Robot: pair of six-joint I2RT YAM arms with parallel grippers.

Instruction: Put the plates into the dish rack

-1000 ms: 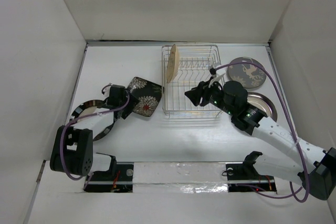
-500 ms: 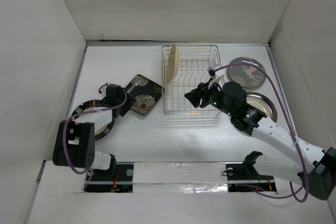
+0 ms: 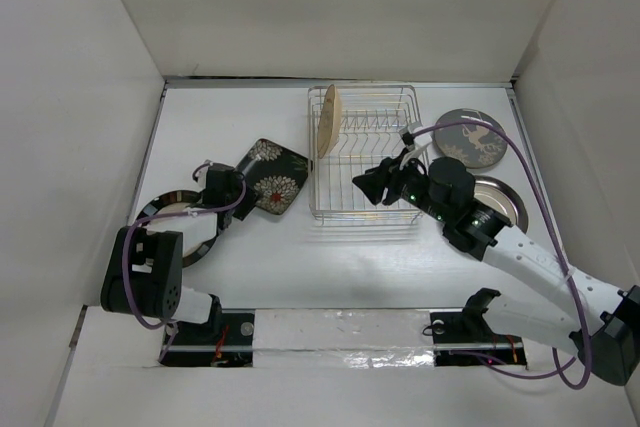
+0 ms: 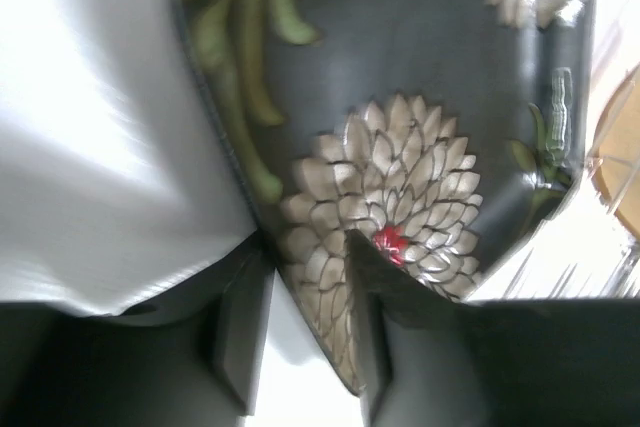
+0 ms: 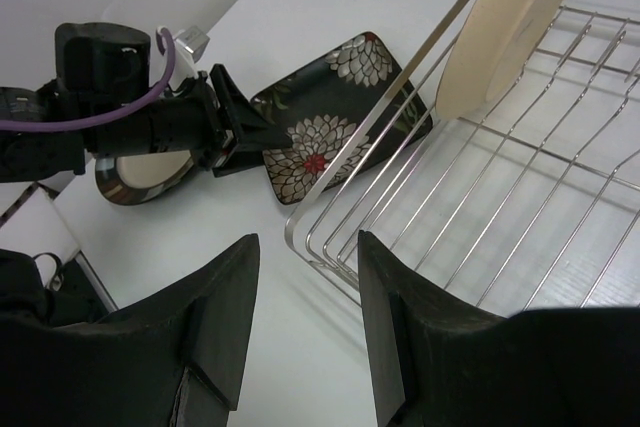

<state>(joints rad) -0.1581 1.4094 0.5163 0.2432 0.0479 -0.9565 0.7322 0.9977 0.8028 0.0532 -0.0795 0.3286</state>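
The black square plate (image 3: 270,177) with white-and-red flowers lies left of the silver wire dish rack (image 3: 360,215). My left gripper (image 3: 238,193) is closing on its near-left corner; in the left wrist view (image 4: 305,239) one finger lies over the flowered face (image 4: 400,187) and the other meets its edge. The tan round plate (image 3: 329,119) stands upright in the rack's left end. My right gripper (image 3: 368,183) is open and empty above the rack's front left part (image 5: 394,93). The right wrist view also shows the square plate (image 5: 330,127) and the tan plate (image 5: 510,17).
A dark round plate with a cream centre (image 3: 175,219) lies under my left arm. Right of the rack lie a dark round plate with pale markings (image 3: 472,137) and a second round plate (image 3: 500,203), partly hidden by my right arm. White walls enclose the table.
My left arm has folded lower and shifted slightly right. The square plate has turned and moved a little toward the back with the left gripper. The right arm has barely moved.
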